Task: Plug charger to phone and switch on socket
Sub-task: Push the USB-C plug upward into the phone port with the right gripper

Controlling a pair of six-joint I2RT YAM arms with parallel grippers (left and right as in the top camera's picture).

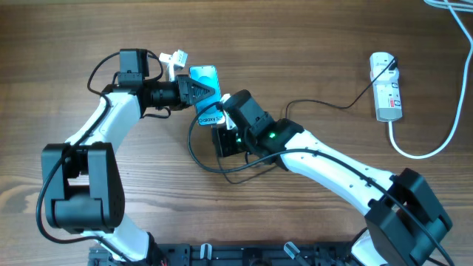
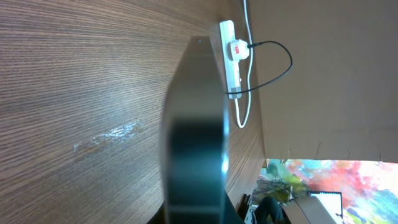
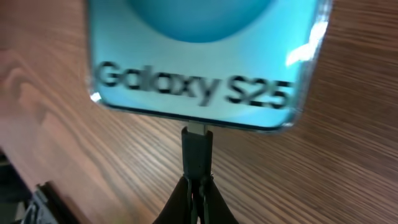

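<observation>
Overhead: the left gripper (image 1: 196, 90) has its fingers closed on the phone (image 1: 206, 79), at 11 o'clock from the centre of the wooden surface (image 1: 310, 44). The right gripper (image 1: 217, 127) is at the phone's lower end. The socket (image 1: 386, 87) lies at 2 o'clock, and the charger (image 1: 325, 103) runs from it towards the arms.

Left wrist: the phone (image 2: 196, 137) shows edge-on and dark, with the socket (image 2: 231, 59) at 12 o'clock.

Right wrist: the narrow fingers (image 3: 180, 202) pinch the charger (image 3: 197, 149). Its tip touches the phone (image 3: 205, 56) at the edge below "Galaxy S25"; I cannot tell if it is fully in.
</observation>
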